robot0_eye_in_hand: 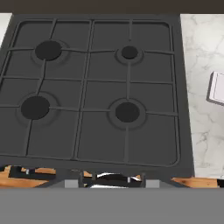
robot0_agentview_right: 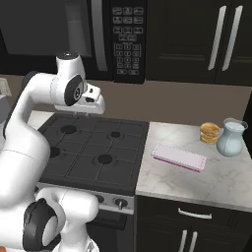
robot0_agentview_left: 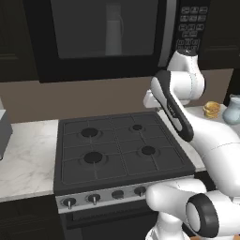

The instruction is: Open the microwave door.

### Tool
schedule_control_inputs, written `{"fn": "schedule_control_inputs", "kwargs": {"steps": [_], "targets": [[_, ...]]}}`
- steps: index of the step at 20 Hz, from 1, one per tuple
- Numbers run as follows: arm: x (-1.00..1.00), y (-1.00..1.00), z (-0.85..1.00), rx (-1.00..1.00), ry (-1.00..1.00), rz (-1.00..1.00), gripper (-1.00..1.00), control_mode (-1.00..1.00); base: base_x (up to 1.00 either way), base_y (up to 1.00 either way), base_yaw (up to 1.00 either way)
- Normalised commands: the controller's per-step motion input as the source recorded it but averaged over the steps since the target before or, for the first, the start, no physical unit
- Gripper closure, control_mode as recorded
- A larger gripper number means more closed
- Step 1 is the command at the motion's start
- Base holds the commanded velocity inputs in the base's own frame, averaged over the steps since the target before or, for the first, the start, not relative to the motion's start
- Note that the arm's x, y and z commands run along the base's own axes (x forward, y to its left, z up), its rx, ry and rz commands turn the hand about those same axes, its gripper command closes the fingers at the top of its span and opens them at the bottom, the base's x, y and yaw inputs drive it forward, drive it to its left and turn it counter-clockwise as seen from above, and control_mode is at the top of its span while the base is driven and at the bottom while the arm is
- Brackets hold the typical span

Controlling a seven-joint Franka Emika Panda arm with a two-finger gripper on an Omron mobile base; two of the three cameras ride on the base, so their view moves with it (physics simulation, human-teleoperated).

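Note:
The microwave door (robot0_agentview_left: 103, 37) is a black panel with a dark grey window, mounted above the stove and standing closed. Its vertical silver handle bar (robot0_agentview_left: 169, 33) runs down the right edge, next to the black keypad (robot0_agentview_left: 191, 26). From the right base view, the door (robot0_agentview_right: 44, 29), its handle (robot0_agentview_right: 100, 34) and the keypad (robot0_agentview_right: 127, 39) sit up at the top left. My gripper (robot0_agentview_right: 83, 113) hangs over the front of the stove, well below the handle, pointing down. In the hand view my gripper (robot0_eye_in_hand: 111, 183) is open, its fingertips wide apart with nothing between them.
A black four-burner stove (robot0_agentview_left: 117, 145) lies under the hand. On the marble counter to the right lie a flat white and pink board (robot0_agentview_right: 179, 157), a stack of round cakes (robot0_agentview_right: 210, 133) and a pale glass jug (robot0_agentview_right: 231, 138). A grey appliance (robot0_agentview_left: 3, 131) stands at far left.

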Motion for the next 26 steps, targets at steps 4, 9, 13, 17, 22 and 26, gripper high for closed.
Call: {"fn": "schedule_control_inputs", "kwargs": {"steps": [4, 9, 13, 17, 22, 26], "targets": [[-0.23, -0.01, 0.07, 0.00, -0.14, 0.00, -1.00, -1.00, 0.00, 0.00, 0.00], [-0.41, -0.17, 0.40, 0.01, -0.42, 0.00, -1.00, -1.00, 0.00, 0.00, 0.00], [-0.39, -0.13, 0.87, 0.00, -0.45, 0.00, -1.00, -1.00, 0.00, 0.00, 0.00], [-0.40, -0.24, 0.98, 0.00, -0.40, 0.00, -1.00, -1.00, 0.00, 0.00, 0.00], [-0.21, -0.17, 0.84, 0.00, -0.35, 0.00, -1.00, -1.00, 0.00, 0.00, 0.00], [0.00, -0.02, 0.60, 0.00, -0.20, 0.00, -1.00, -1.00, 0.00, 0.00, 0.00]]}}
